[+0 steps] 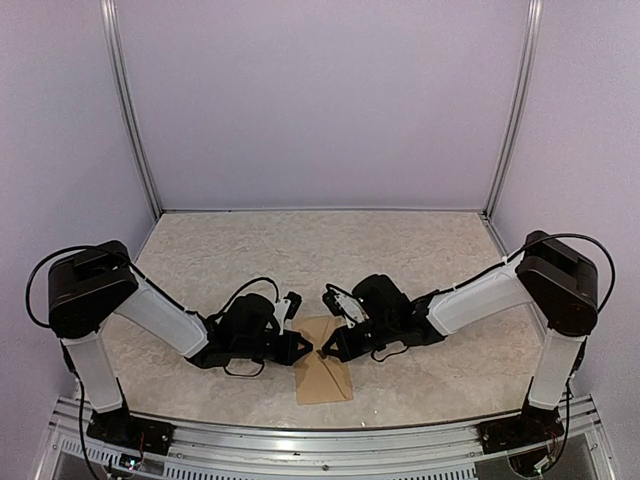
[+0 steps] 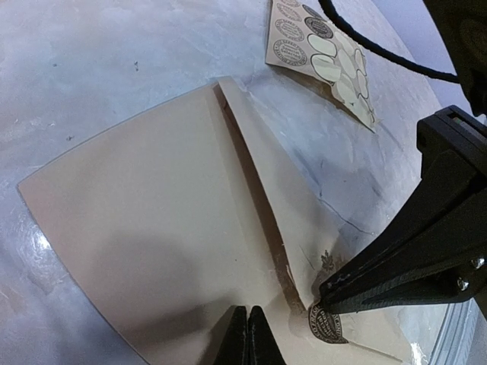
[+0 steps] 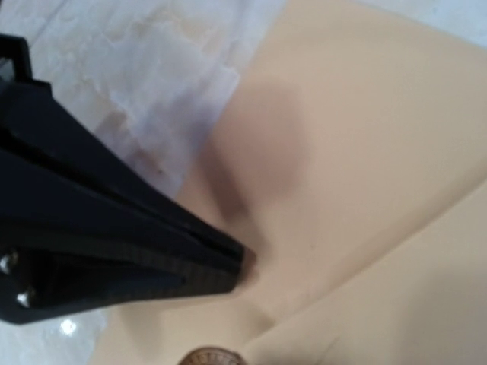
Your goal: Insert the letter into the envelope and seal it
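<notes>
A pale, mottled table (image 1: 200, 260) fills the floor of a lavender-walled booth (image 1: 320, 100) with metal posts (image 1: 130, 110) in the back corners. At lower centre of the top view lies the tan envelope (image 1: 322, 372), flat, its flap folded down. The left gripper (image 2: 247, 338), fingers together, rests its tip on the envelope. The right gripper (image 2: 326, 293), also closed, touches a round seal (image 2: 327, 325) at the flap's tip. The letter shows in no view. A sticker sheet (image 2: 323, 57) lies at upper right of the left wrist view

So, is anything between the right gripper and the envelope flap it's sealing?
Yes, the round seal sticker. The right gripper, shut, has its tip at the round seal sticker on the envelope. The left gripper, also shut, sits beside it, not between. The sticker card lies apart.
</notes>
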{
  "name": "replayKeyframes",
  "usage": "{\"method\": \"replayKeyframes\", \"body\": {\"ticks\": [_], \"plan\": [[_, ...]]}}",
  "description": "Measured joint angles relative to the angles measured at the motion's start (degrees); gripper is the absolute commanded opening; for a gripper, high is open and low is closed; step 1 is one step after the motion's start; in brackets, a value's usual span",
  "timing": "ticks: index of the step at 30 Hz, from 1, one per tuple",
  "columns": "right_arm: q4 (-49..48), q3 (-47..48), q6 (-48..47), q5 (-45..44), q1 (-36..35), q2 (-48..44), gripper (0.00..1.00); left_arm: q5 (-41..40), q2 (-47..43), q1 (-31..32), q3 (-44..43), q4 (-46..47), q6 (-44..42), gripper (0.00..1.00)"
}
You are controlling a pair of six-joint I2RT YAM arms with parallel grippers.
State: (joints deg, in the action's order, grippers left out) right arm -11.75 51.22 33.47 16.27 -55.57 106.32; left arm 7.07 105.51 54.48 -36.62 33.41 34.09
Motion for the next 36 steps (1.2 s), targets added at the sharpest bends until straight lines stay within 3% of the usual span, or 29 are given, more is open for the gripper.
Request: {"method": "replayKeyframes", "body": {"ticks": [36], "plan": [[-0.1,3.7,-0.8,6.0,-0.7,5.3,0.00,-4.1,-0.3,1.9,0.4,0.0,2.2,0.00]]}}
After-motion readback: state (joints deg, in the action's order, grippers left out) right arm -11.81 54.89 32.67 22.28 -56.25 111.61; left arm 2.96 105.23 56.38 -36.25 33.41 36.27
